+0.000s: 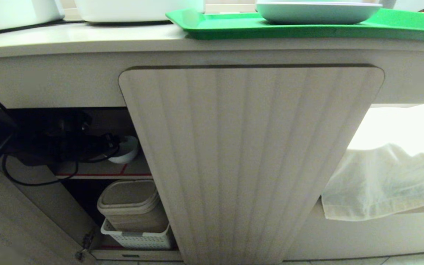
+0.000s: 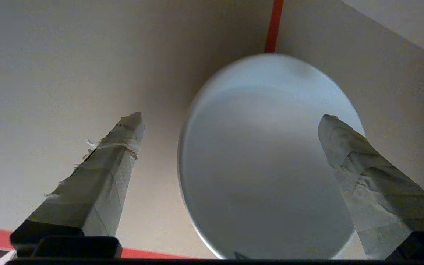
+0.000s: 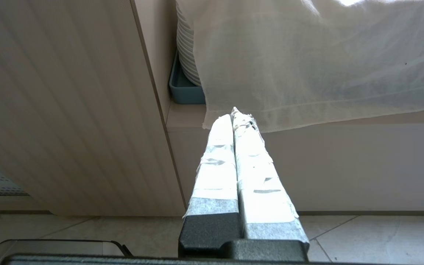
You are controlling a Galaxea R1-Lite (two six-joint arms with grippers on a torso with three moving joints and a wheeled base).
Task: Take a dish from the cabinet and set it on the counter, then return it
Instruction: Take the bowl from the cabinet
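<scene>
Now, step in hand: judging by the pose, this is the reach-in, either the first pick-up of the dish or a release after its return; the frames alone do not settle which.
Left gripper (image 2: 230,117): inside the open cabinet (image 1: 250,158), its taped fingers (image 2: 98,180) spread wide and released, nothing clamped between them.
Dish (image 2: 267,162): the white bowl sits on the inner shelf (image 1: 103,173), right between the fingers but closer to one of them; that finger overlaps its rim in the wrist view, the other stands apart from it. Whether any finger touches the rim I cannot tell.
Shelf marks: red tape (image 2: 274,25) runs away beyond the bowl, past the fingertips, and another strip crosses behind the finger bases.
Right gripper (image 3: 236,114): parked low outside the cabinet, fingers clenched together on nothing, pointing toward a white cloth (image 3: 318,55) and a stack of plates (image 3: 186,48).
Surface: the counter (image 1: 79,36) runs above the door, carrying a green tray (image 1: 234,25); no small bowl shows on it.
Next move, if it is a pick-up: centre the fingers on the rim, close gently, since glossy ware may slip, then draw the bowl out under the cabinet's top edge and up to the surface.
</scene>
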